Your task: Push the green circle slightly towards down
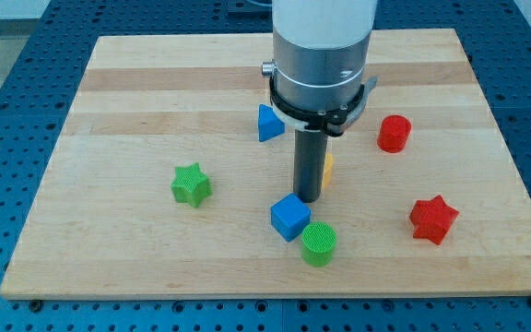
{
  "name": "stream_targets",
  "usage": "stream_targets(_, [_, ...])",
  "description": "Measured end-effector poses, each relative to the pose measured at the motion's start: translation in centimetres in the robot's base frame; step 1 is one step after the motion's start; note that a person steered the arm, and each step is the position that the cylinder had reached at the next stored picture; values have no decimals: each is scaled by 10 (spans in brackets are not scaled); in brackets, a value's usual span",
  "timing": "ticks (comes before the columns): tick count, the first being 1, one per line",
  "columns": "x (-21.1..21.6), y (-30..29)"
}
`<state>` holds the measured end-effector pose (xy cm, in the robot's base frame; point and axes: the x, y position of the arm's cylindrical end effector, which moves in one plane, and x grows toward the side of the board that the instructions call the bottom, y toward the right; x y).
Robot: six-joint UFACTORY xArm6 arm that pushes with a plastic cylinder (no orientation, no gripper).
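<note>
The green circle [319,243] is a short green cylinder near the view's bottom, just right of centre. A blue cube [289,218] touches it on its upper left. My tip [307,198] is the lower end of the dark rod, just beside the blue cube and behind the green circle, apart from the circle. A yellow block [327,171] is mostly hidden behind the rod; its shape cannot be made out.
A blue triangle [268,124] lies left of the rod. A green star [191,184] is at the left. A red cylinder [394,134] is at the right, a red star [432,219] at the lower right. The wooden board [118,101] ends near the bottom edge.
</note>
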<state>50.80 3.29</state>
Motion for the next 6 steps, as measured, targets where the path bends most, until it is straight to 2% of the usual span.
stream_targets(3, [0,7])
stream_targets(5, [70,34])
stream_targets(6, [78,41])
